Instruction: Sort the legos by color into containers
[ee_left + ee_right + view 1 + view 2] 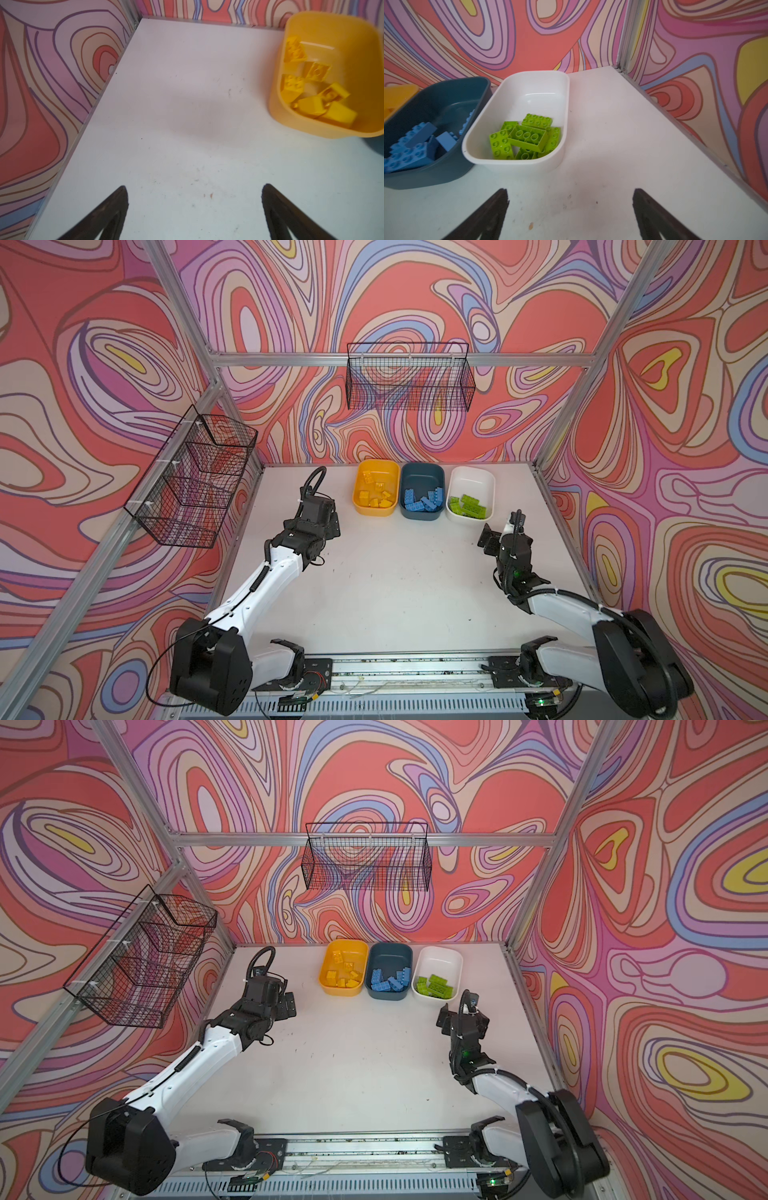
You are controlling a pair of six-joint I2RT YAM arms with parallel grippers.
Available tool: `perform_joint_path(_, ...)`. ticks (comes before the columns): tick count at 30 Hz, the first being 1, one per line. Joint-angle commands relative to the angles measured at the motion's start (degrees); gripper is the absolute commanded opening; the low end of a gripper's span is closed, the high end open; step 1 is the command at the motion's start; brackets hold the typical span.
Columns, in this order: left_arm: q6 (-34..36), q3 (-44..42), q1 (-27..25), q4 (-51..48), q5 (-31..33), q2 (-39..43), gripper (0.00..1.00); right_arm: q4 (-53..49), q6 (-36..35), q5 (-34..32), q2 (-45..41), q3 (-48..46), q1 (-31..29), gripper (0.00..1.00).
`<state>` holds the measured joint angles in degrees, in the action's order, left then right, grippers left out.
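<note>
Three containers stand in a row at the back of the table in both top views. The yellow-orange tub (pixel 380 467) (pixel 347 947) (pixel 332 27) holds yellow legos (pixel 376 494) (pixel 315 104). Blue legos (pixel 424 501) (pixel 411 149) lie in the teal tub (pixel 422 473) (pixel 446 97). The white tub (pixel 473 479) (pixel 533 87) holds lime green legos (pixel 467 506) (pixel 527 137). My left gripper (pixel 334 522) (pixel 195 186) hangs open and empty to the left of the yellow tub. My right gripper (pixel 487 540) (pixel 570 189) is open and empty just in front of the white tub.
A black wire basket (pixel 409 377) hangs on the back wall and another (pixel 195 477) on the left wall. Aluminium frame posts edge the white table (pixel 395 593). The arms' mounting rail (pixel 407 668) runs along the front edge.
</note>
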<state>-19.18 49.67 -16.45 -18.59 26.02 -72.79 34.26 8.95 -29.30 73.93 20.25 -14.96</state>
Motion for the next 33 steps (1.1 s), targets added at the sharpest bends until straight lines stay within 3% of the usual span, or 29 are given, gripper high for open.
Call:
perform_joint_path(1,3.3,-4.7,2.7,11.6,3.3,-2.5,1.00,14.0,-7.1,-5.7,6.0,0.4,0.1,0.98)
perform_joint_path(6,4.2,-6.9,10.1,19.2,-3.3,-6.9,1.00,27.5,-10.6,-2.9,14.7,-0.8,0.4,0.98)
perform_joint_path(9,7.8,-11.1,12.6,30.9,-7.5,-8.4,1.00,24.6,-12.0,0.2,16.8,1.9,1.0,0.98)
perform_joint_path(12,11.6,-14.9,14.3,40.7,-9.9,-10.9,1.00,30.1,-11.4,1.2,18.8,0.4,3.2,0.98)
perform_joint_path(15,14.3,-16.3,15.2,45.8,-12.7,-11.9,1.00,38.8,-8.1,4.7,21.4,-3.0,7.0,0.98)
perform_joint_path(17,15.8,-19.4,15.3,52.7,-15.2,-11.5,1.00,40.6,-7.7,6.5,22.0,-4.2,7.4,0.98)
perform_joint_path(19,17.3,-26.6,15.3,63.7,-19.3,-11.6,1.00,48.9,-9.3,7.5,25.3,-5.9,7.4,0.98)
perform_joint_path(23,17.7,-33.6,14.7,80.6,-18.9,-15.5,1.00,46.8,-9.7,10.4,24.7,-5.6,7.5,0.98)
perform_joint_path(24,17.9,-33.4,14.4,80.4,-18.0,-15.9,1.00,43.2,-9.4,11.0,24.1,-4.4,7.6,0.98)
perform_joint_path(27,18.1,-26.9,14.4,67.0,-18.1,-15.4,1.00,31.6,-8.2,13.6,24.2,1.7,9.3,0.98)
perform_joint_path(28,17.6,-27.4,14.8,68.0,-18.9,-15.4,1.00,30.3,-7.0,17.2,24.2,2.2,11.3,0.98)
perform_joint_path(33,17.7,-28.2,14.9,70.0,-18.5,-15.5,1.00,31.4,-7.1,17.1,23.8,1.6,11.7,0.98)
